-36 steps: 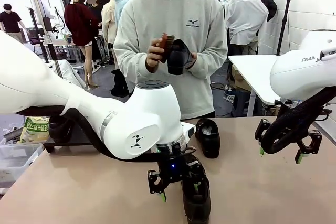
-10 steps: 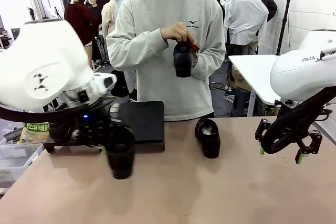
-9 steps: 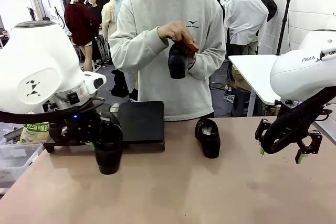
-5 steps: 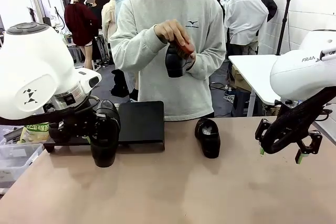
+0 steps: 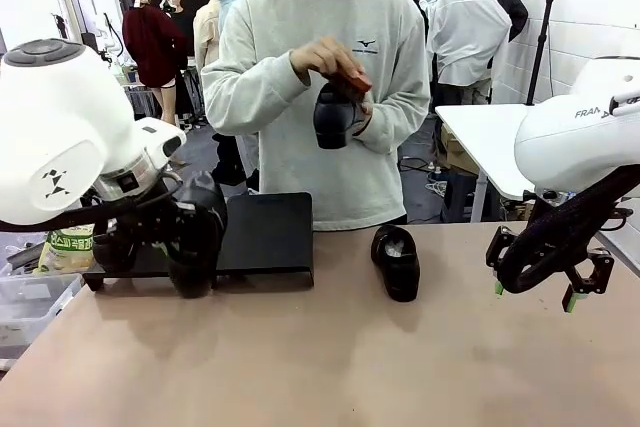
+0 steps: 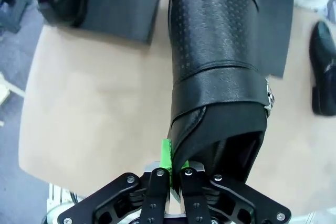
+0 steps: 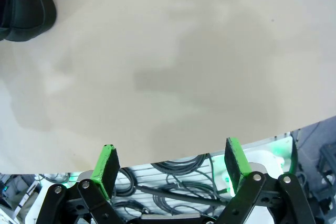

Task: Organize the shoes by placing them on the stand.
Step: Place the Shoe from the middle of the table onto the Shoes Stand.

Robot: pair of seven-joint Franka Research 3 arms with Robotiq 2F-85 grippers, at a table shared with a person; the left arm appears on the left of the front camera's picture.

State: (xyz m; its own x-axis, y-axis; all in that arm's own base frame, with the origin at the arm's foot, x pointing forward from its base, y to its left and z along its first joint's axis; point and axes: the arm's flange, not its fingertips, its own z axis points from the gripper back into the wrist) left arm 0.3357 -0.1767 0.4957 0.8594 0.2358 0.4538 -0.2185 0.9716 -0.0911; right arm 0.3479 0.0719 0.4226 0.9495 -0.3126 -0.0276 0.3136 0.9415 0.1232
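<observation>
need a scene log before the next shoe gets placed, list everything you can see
held shoe: 1, glossy black, in the left gripper, at the near edge of the stands
table shoe: 1, black, lying on the table, right of the stands
person's shoe: 1, black, held at chest height
brown thing: 1, reddish brown, on the person's shoe; maybe a brush
stands: 2, black, far left part of the table
table: 1, beige
bin: 1, clear, left edge
packet: 1, green label, behind the bin
person's hands: 2, far side
left gripper: 1, black, green pads, shut on the held shoe's heel rim
right gripper: 1, open, holds nothing, over the table's right side
</observation>
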